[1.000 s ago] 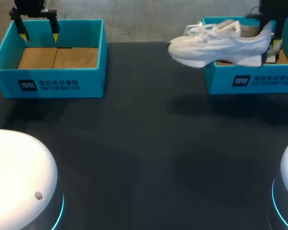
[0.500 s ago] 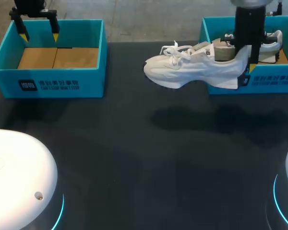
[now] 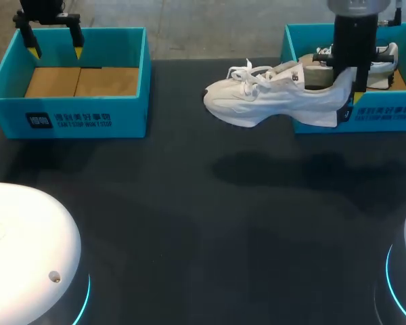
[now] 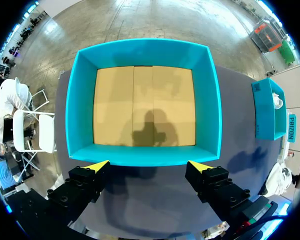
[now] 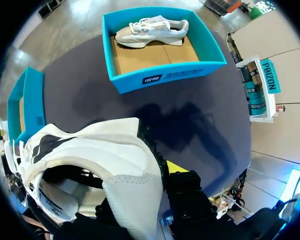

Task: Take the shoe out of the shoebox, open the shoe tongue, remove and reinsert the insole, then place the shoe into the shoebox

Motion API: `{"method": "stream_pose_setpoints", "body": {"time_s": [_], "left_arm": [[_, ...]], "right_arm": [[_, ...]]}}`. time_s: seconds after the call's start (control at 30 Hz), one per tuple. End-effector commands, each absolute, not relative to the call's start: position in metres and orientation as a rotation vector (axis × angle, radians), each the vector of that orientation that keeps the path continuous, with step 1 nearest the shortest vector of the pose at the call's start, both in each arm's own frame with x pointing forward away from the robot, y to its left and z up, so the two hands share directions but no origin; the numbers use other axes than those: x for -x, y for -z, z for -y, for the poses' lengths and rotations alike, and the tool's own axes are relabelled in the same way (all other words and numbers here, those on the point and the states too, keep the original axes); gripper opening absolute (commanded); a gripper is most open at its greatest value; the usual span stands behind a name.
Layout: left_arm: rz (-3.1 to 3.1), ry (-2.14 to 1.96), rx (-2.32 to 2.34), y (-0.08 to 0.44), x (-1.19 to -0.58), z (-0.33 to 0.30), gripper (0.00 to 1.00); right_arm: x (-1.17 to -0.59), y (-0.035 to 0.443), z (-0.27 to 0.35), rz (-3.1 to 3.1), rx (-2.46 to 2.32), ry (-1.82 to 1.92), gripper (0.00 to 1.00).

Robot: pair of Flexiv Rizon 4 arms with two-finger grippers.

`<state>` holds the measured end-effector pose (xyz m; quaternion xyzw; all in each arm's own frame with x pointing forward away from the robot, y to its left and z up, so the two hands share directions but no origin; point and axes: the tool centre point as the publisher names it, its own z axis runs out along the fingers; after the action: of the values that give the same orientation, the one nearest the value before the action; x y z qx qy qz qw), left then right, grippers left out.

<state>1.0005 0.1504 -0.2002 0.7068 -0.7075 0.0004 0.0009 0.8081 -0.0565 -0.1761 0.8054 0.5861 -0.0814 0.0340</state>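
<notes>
My right gripper [image 3: 345, 93] is shut on the heel of a white shoe [image 3: 274, 100]. The shoe hangs level above the dark table, toe pointing left, just left of the right teal shoebox [image 3: 355, 114]. A second white shoe [image 3: 384, 55] lies inside that box. In the right wrist view the held shoe's heel [image 5: 125, 170] fills the space between the fingers, and one yellow fingertip [image 5: 176, 166] shows beside it. Below lie the box [image 5: 162, 72] and its shoe [image 5: 150, 29]. My left gripper [image 3: 55, 49] hangs open over the left shoebox [image 3: 68, 118], holding nothing.
The left shoebox [image 4: 145, 155] holds only its bare cardboard floor, under my left gripper [image 4: 148, 166]. The dark table [image 3: 203, 223] spreads between and in front of the two boxes. White robot bases sit at the near corners.
My right arm has carried the shoe leftward out from over the right box and slightly lower. In the last half second it barely shifted. The left arm stayed still.
</notes>
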Motion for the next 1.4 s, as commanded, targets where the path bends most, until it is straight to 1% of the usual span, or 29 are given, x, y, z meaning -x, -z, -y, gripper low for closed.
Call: {"method": "stream_pose_setpoints", "body": {"time_s": [0.03,0.37,0.63,0.93,1.4], "left_arm": [[2.221,-0.001,-2.22,0.2,-1.0,-0.15,1.0],[2.221,-0.001,-2.22,0.2,-1.0,-0.15,1.0],[2.221,-0.001,-2.22,0.2,-1.0,-0.15,1.0],[2.221,-0.001,-2.22,0.2,-1.0,-0.15,1.0],[2.221,-0.001,-2.22,0.2,-1.0,-0.15,1.0]], "right_arm": [[-0.807,0.175,0.057,-1.802,-2.479,0.243,0.0],[-0.725,0.199,0.025,-1.819,-2.456,0.204,0.0],[-0.68,0.218,-0.009,-1.812,-2.437,0.21,0.0],[-0.661,0.257,-0.049,-1.856,-2.392,0.259,0.0],[-0.647,0.302,-0.079,-1.879,-2.417,0.25,0.0]]}}
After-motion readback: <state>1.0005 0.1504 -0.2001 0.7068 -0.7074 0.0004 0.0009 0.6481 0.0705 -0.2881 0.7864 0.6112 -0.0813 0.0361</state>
